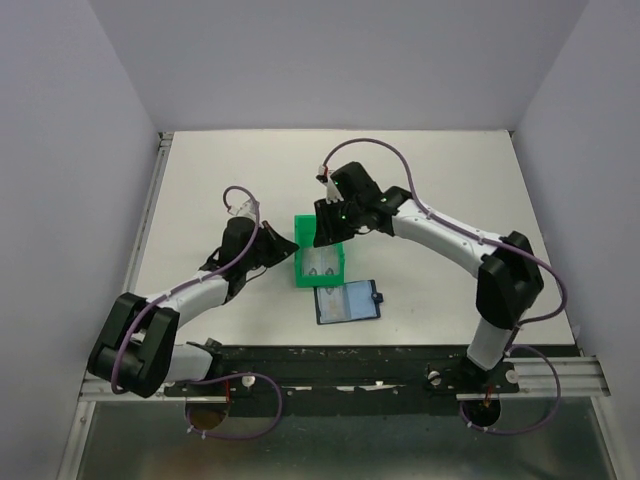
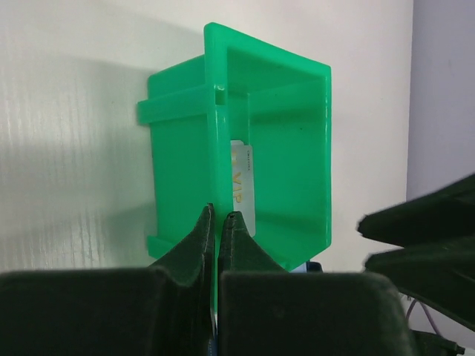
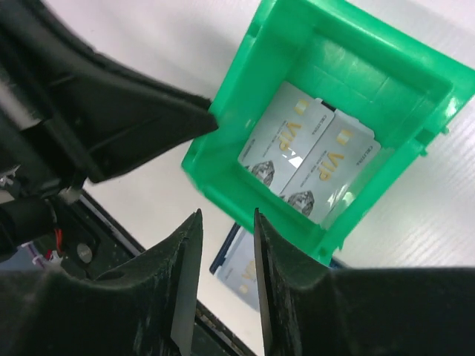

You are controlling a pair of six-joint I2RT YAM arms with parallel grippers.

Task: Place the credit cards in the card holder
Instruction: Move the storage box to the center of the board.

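White surface (image 1: 200,180) carries one green bin (image 2: 178,170), one card holder (image 1: 366,302) and three cards in all, with two arms reaching in, one from each side. Furthest left, the left tool (image 2: 217,215) has its two fingers drawn almost together on the bin's left wall, pinching that wall between them. The bin is a single open-topped box near the middle of the surface. Two credit cards lie flat on its floor, side by side with their long edges meeting: one (image 3: 276,144) and its neighbour (image 3: 330,169), both silver with gold "VIP" lettering. From the left wrist view only one of them shows, past the pinched wall. The bin's walls stand around both cards on all four sides. Over the bin hangs the right tool (image 3: 226,215), its two fingers parted with a clear gap and holding nothing. In the top view it covers the far part of the bin. Just on the near side of the bin and a little to the right, the card holder lies opened flat on the surface, dark blue, with its snap tab pointing right. A third pale card (image 3: 239,265) rests on its open face; whether it sits inside a pocket I cannot tell. The right arm curves in from the right edge.
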